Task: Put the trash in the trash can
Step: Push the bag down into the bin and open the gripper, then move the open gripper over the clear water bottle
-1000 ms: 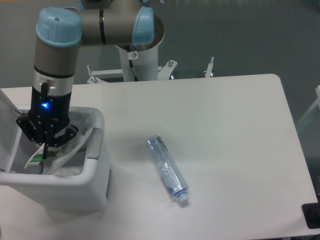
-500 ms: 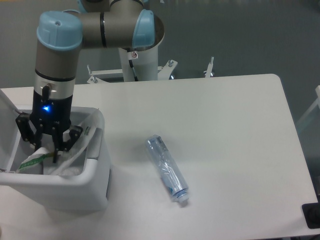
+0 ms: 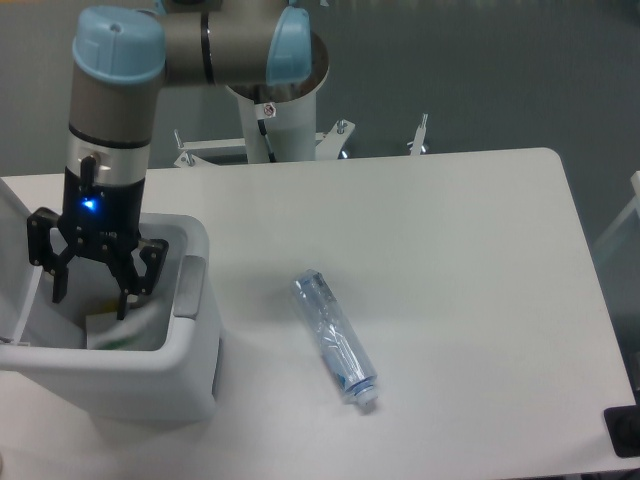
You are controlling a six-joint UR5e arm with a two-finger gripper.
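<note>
Gripper (image 3: 90,297) hangs over the open top of the trash can (image 3: 190,375), fingers spread wide apart, nothing between them. Black linkage fingers (image 3: 128,290), left tip near the can's left wall, right tip lower down toward the inside. Blue light lit on the black wrist body above. Arm (image 3: 110,110) is grey metal with pale blue joint caps, coming in from a white base pedestal (image 3: 275,130) behind the table.

Trash can: white boxy plastic bin, thick rounded rim, rounded corners, smooth matte. Grey tab (image 3: 190,285) on the right rim. White lid (image 3: 20,215) hinged open, leaning up at the left edge of view. Inside: the flat packet (image 3: 118,332) lies down in the bin, pale with a bit of green print showing; mostly hidden by the front wall, details can't be made out. It is apart from the fingers.

Bottle (image 3: 333,338) lies on its side on the table (image 3: 450,260), right of the can and well apart from it. Clear bluish plastic, crushed and crinkled, pale cap end pointing toward the near right. Lying diagonally.

Table is white, smooth, rounded corner at far right. Grey floor behind. Small dark object (image 3: 624,430) at the lower right edge, cut off.
</note>
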